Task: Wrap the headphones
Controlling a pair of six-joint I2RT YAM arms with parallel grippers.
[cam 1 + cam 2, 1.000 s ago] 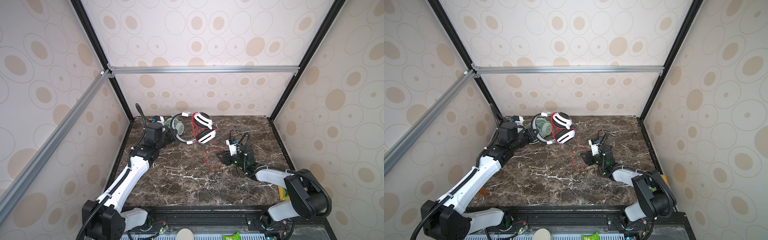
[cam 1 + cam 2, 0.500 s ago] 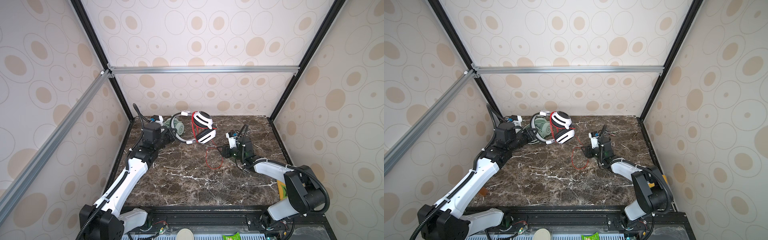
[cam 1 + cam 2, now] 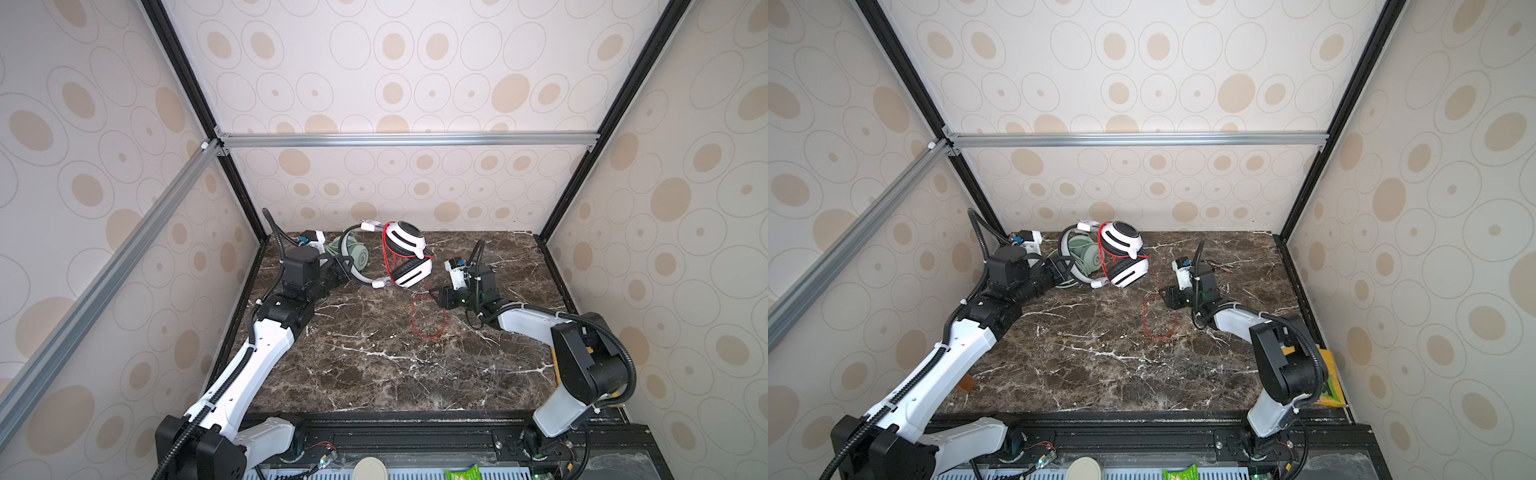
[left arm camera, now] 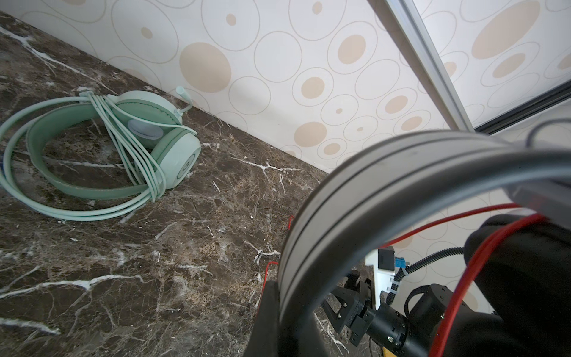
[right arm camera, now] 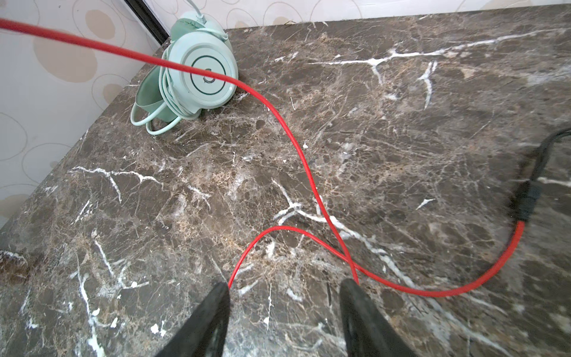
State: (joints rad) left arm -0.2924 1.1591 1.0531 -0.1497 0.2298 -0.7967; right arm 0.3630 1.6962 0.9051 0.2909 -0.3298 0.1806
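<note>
The white-and-black headphones (image 3: pixel 409 257) (image 3: pixel 1125 257) are tipped up at the back of the marble table. My left gripper (image 3: pixel 345 270) (image 4: pixel 287 296) is shut on their silver headband (image 4: pixel 355 191). Their thin red cable (image 3: pixel 428 316) (image 5: pixel 293 148) drops from the cups into a loose loop on the table, ending in a black plug section (image 5: pixel 531 185). My right gripper (image 3: pixel 436 297) (image 5: pixel 285 287) stands open just over the loop, with a strand passing behind each fingertip and bare marble between them. The mint-green headphones (image 3: pixel 351 253) (image 4: pixel 123 148) lie by the back wall, cable wound round them.
Papered walls and black frame posts (image 3: pixel 557 216) close in the table on three sides. A yellow-green packet (image 3: pixel 1329 382) lies beyond the table's right front corner behind the right arm's base. A black rail (image 3: pixel 395 432) runs along the front edge.
My right gripper has moved back and left toward the white-and-black headphones and its jaws have spread wider. The left gripper keeps its hold on the headband, barely shifted.
</note>
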